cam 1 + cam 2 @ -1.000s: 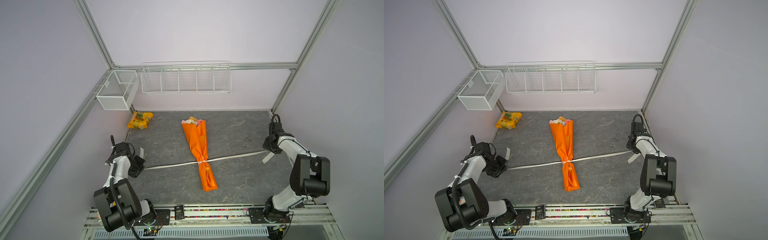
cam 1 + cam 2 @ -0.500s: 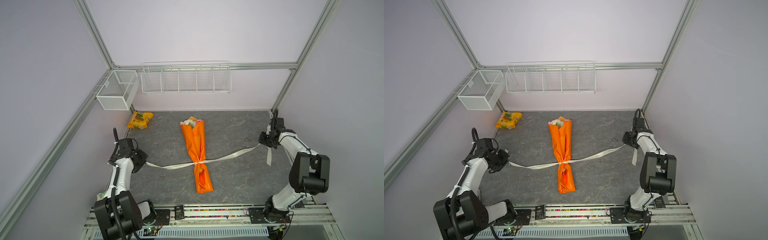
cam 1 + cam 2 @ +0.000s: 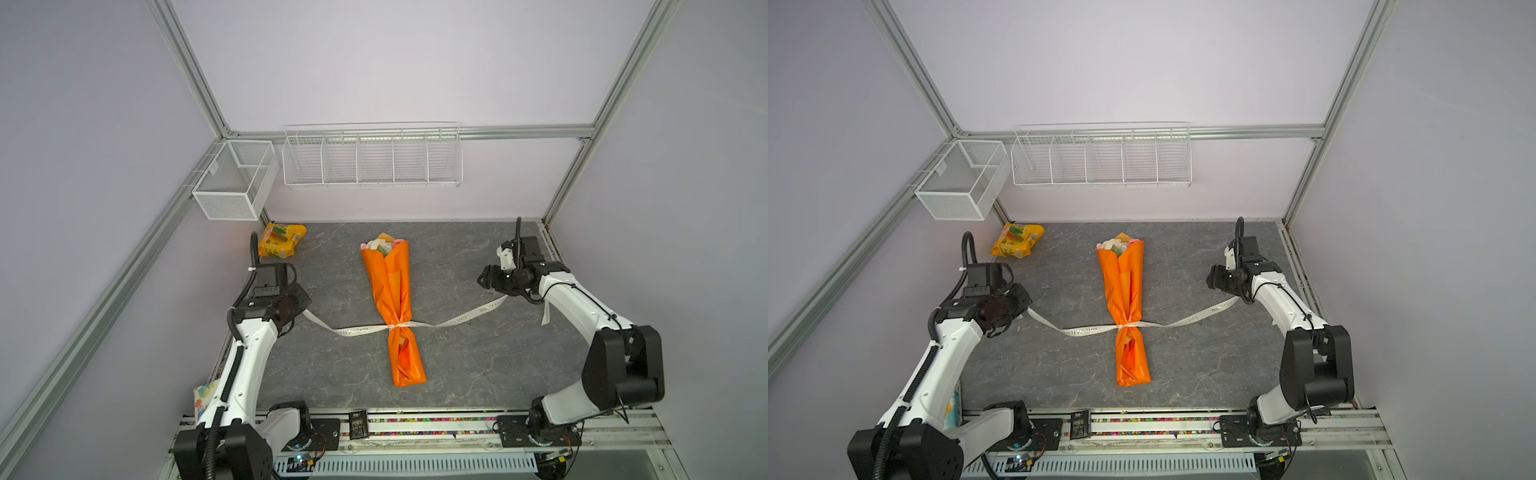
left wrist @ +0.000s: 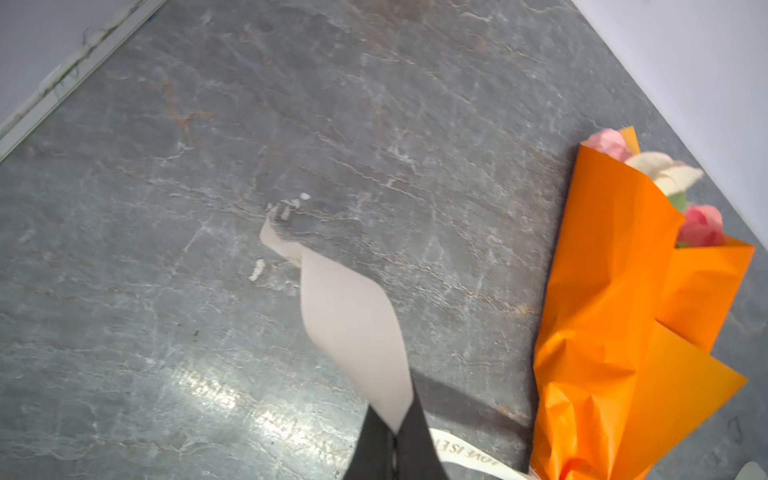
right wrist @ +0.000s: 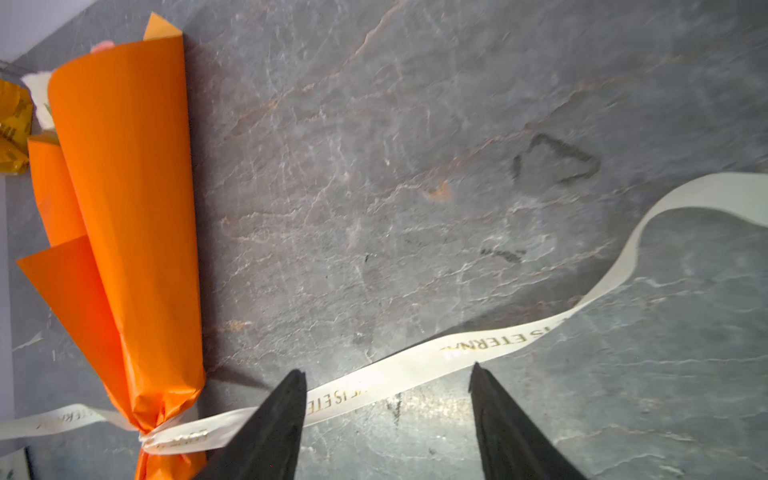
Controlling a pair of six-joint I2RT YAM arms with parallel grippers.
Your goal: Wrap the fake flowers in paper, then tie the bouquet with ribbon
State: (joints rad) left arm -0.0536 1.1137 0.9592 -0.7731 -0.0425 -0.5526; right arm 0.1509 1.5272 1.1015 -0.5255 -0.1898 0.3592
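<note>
The bouquet of fake flowers [image 3: 392,299] [image 3: 1125,299] lies in its orange wrap mid-table, blooms toward the back wall. A cream printed ribbon [image 3: 357,330] [image 3: 1084,331] is knotted round its narrow waist, with a slack end trailing to each side. My left gripper [image 3: 301,305] [image 3: 1023,309] [image 4: 392,432] is shut on the ribbon [image 4: 353,320] left of the bouquet [image 4: 615,311]. My right gripper [image 3: 484,280] [image 3: 1212,281] [image 5: 388,374] hangs open to the right. The ribbon [image 5: 415,365] lies loose on the table beneath its spread fingers, apart from them. The bouquet [image 5: 124,208] lies beyond.
A yellow-orange snack packet [image 3: 281,239] [image 3: 1017,240] lies at the back left corner. Two white wire baskets [image 3: 232,183] [image 3: 372,158] hang on the left and back walls. A small black box [image 3: 358,424] sits on the front rail.
The right gripper has opened and let go of the ribbon, which was taut and now lies slack. Both grippers moved inward and toward the back. The bouquet shifted slightly left.
</note>
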